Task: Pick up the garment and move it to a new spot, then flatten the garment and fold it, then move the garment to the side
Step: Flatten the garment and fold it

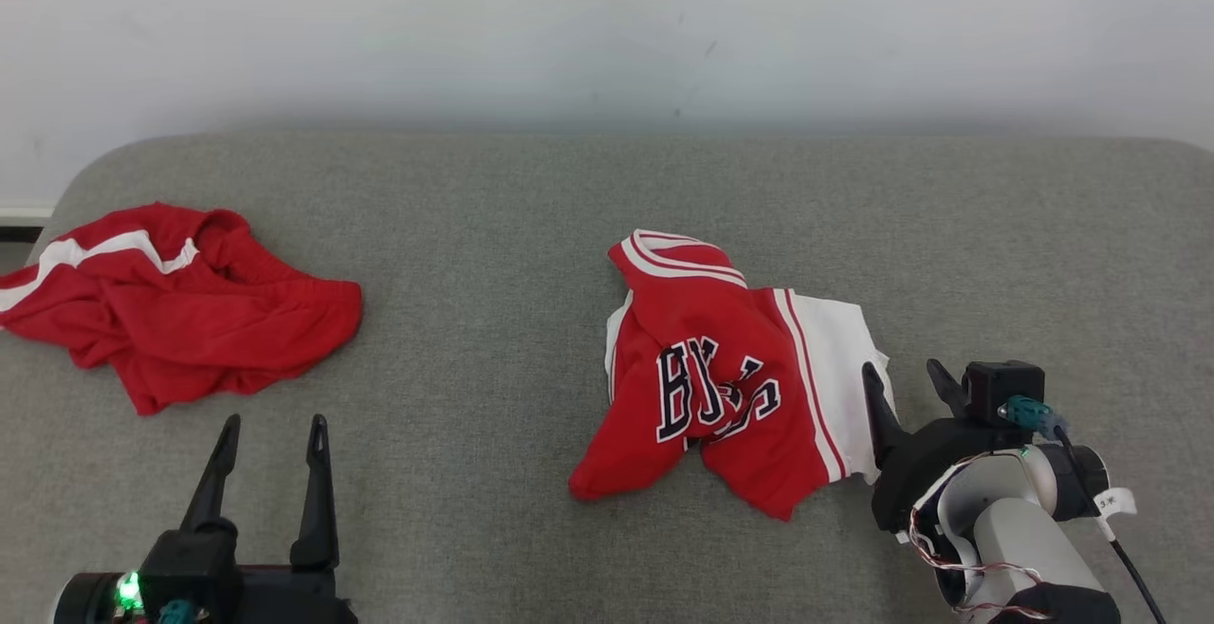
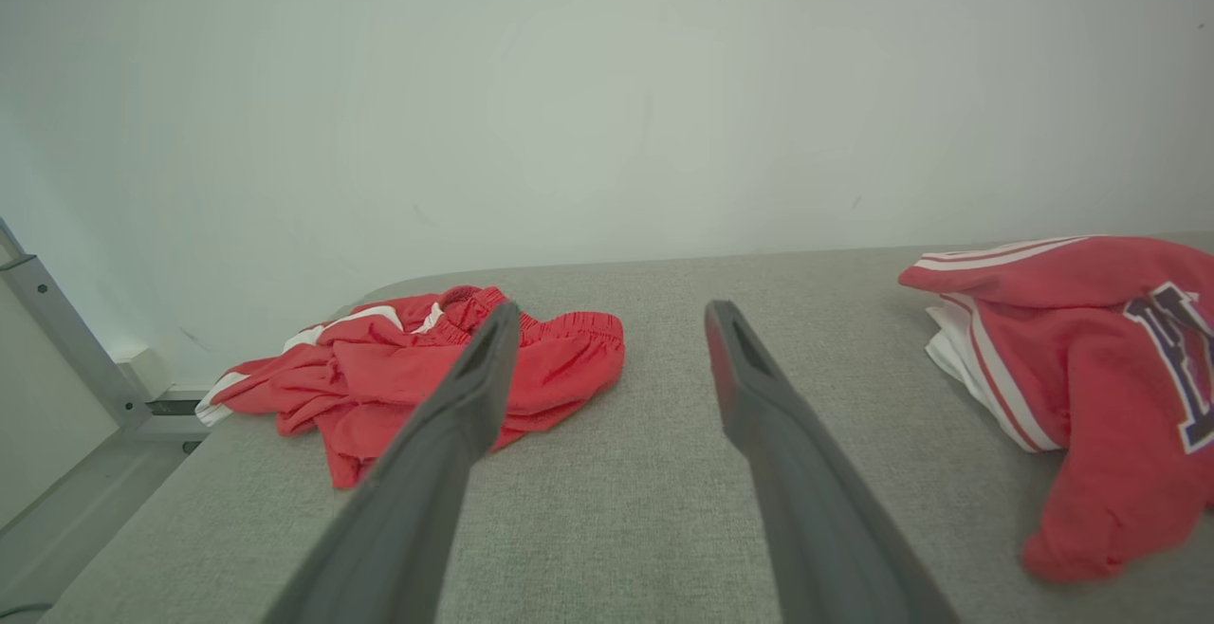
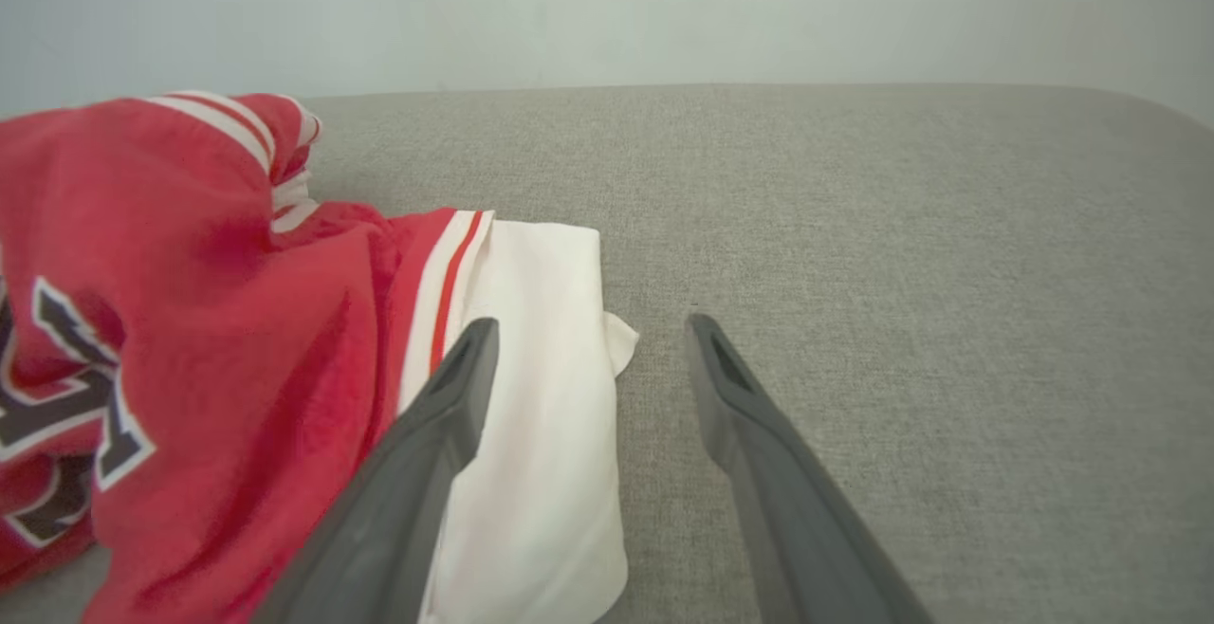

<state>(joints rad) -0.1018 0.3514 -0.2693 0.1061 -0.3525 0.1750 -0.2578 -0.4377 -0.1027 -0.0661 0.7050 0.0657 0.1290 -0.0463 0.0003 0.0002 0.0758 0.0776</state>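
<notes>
Two garments lie on the one grey padded surface (image 1: 531, 188): one red jersey (image 1: 721, 368), bearing one block of dark lettering and one white side panel, and one crumpled red garment (image 1: 180, 311) with a white stripe. Two grippers are in sight, one left gripper (image 1: 274, 423) and one right gripper (image 1: 901, 368), each with two long dark fingers (image 1: 318, 472), which makes four fingers in all. One pale wall (image 1: 607, 27) stands behind the surface. One grey metal rail (image 2: 57, 339) shows at the left edge of the left wrist view. One green light (image 1: 126, 591) glows at the left gripper's base.

Plain test room: grey padded table (image 1: 531, 188), blank wall (image 1: 607, 27).
</notes>
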